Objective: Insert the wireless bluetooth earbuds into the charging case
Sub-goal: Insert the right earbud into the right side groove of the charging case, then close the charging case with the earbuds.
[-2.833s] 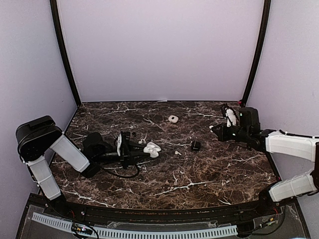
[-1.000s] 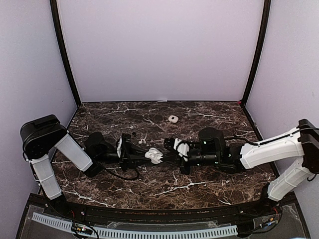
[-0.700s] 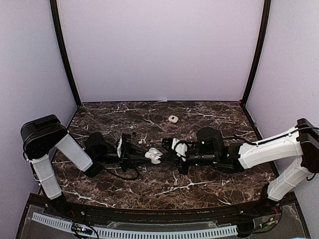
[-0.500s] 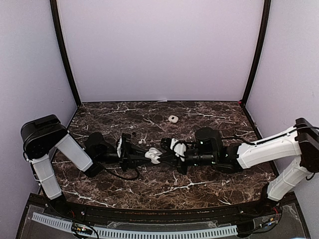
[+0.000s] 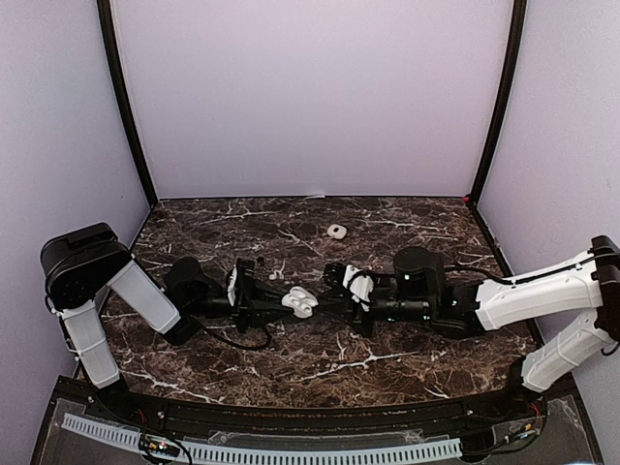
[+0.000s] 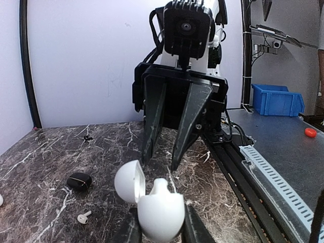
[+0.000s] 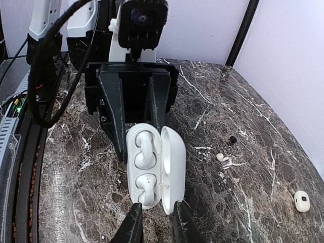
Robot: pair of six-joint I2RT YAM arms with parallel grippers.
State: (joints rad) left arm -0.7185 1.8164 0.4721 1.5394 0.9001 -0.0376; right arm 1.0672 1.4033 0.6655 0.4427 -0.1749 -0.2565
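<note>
My left gripper (image 5: 289, 303) is shut on a white charging case (image 6: 159, 212), lid (image 6: 127, 181) open, held well above the marble table (image 5: 387, 354). In the right wrist view the case (image 7: 172, 167) holds two white earbuds, one at the far end (image 7: 144, 144) and one at the near end (image 7: 148, 185); the near one (image 6: 161, 187) sticks up past the rim. My right gripper (image 5: 325, 298) faces the case, its fingers (image 6: 152, 121) slightly apart and empty, tips just short of the case's end.
A loose white earbud (image 6: 82, 217) and a black case (image 6: 79, 181) lie on the marble beside the grippers. Another white earbud (image 7: 221, 158) and a small black piece (image 7: 232, 139) lie past the left gripper. A second white case (image 5: 336, 231) sits towards the back.
My right arm swept in from the far right to the held case, then drew back a little to the right. My left gripper kept hold of the open case.
</note>
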